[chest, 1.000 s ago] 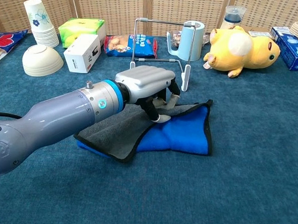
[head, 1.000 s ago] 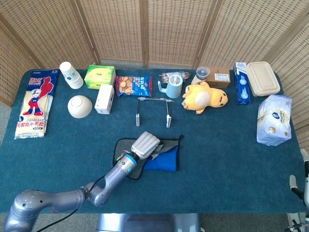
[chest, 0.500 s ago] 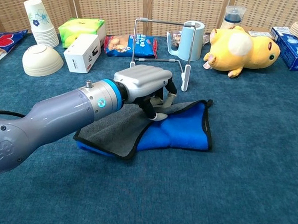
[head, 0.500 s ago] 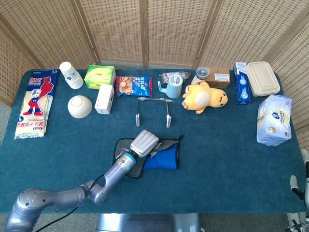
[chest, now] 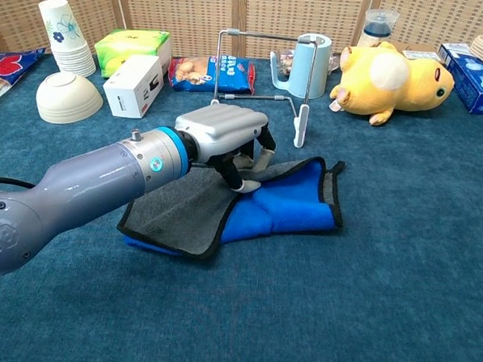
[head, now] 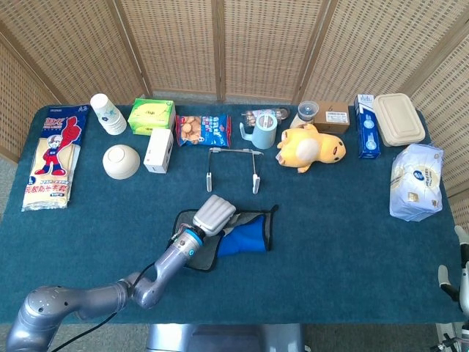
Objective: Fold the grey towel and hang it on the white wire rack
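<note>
The grey towel lies on the blue table in front of me, its blue underside turned up on the right half. My left hand reaches in from the left and grips the folded grey layer near the towel's middle with curled fingers. From the head view the same hand covers the towel's upper left part. Just behind the towel, the white wire rack stands upright and bare. Only a sliver of my right hand shows at the lower right edge of the head view.
Behind the rack are a snack bag, a light blue mug and a yellow plush toy. A white box, a bowl and paper cups stand at the back left. A tissue pack lies far right.
My left hand has drawn back to the left, dragging the towel's top layer with it. The towel's right edge has stayed about where it was.
</note>
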Controlling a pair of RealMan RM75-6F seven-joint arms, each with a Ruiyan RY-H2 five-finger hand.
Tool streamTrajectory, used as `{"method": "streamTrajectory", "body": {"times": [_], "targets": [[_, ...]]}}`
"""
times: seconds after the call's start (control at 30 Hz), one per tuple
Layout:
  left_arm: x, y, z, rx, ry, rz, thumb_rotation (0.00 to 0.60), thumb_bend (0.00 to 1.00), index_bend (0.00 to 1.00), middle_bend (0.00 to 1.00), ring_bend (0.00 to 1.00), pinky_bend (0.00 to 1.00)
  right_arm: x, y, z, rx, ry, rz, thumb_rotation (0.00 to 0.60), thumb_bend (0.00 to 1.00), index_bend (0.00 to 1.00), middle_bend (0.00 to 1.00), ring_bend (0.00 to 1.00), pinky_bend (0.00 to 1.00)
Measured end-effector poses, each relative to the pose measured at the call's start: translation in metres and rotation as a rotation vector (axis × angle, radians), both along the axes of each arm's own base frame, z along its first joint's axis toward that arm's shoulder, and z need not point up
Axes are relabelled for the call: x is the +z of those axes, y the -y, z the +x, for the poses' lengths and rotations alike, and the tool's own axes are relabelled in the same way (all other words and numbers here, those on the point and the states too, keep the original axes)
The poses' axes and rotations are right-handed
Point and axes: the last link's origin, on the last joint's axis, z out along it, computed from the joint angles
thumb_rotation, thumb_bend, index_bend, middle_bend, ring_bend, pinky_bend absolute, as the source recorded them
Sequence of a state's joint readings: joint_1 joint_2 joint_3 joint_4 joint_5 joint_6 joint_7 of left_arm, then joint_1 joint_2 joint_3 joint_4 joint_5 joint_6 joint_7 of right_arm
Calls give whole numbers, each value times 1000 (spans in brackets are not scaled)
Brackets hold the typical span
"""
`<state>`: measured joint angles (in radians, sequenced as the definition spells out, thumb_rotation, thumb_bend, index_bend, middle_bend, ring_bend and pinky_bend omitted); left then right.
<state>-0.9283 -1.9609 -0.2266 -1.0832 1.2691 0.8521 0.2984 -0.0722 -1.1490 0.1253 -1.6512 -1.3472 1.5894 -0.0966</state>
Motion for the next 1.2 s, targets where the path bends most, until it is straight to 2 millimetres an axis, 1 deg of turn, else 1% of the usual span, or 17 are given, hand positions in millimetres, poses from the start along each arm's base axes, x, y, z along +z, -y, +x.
{"method": "streamTrajectory", "body": {"times": [0.3,0.5,0.6,0.7,0.87,1.0,1.1,1.2], "targets": [[-2,-2,2,-3,1,2,600,459,641,1000,1000,1000,1,-1,0,-2,-2,-5,600,390,62,38,0,0],[-5,-2,1,-10,-17,3,600,458,615,1000,1000,1000,2,-2,0,-4,-2,-9,600,390,62,38,0,0],[-6,-2,2,-10,-16,3,600,447,562,1000,1000,1000,3,-2,0,-2,-2,-9,600,390,62,38,0,0],[-5,-2,2,-14,-17,9,600,419,482,1000,1000,1000,3,-2,0,0,-2,-12,600,390,62,38,0,0],[-3,-3,3,-17,-17,17,600,388,304,1000,1000,1000,3,-2,0,0,0,-10,600,391,59,38,0,0],[0,-3,5,-17,-6,24,600,382,223,981,1000,1000,2,-2,0,0,0,-10,600,390,59,38,0,0],[2,-3,5,-16,0,24,600,382,191,933,980,1000,3,-1,1,2,0,-11,600,391,59,38,0,0],[3,-2,5,-13,6,20,600,382,164,854,896,1000,2,-1,2,5,-1,-10,600,390,59,38,0,0]]}}
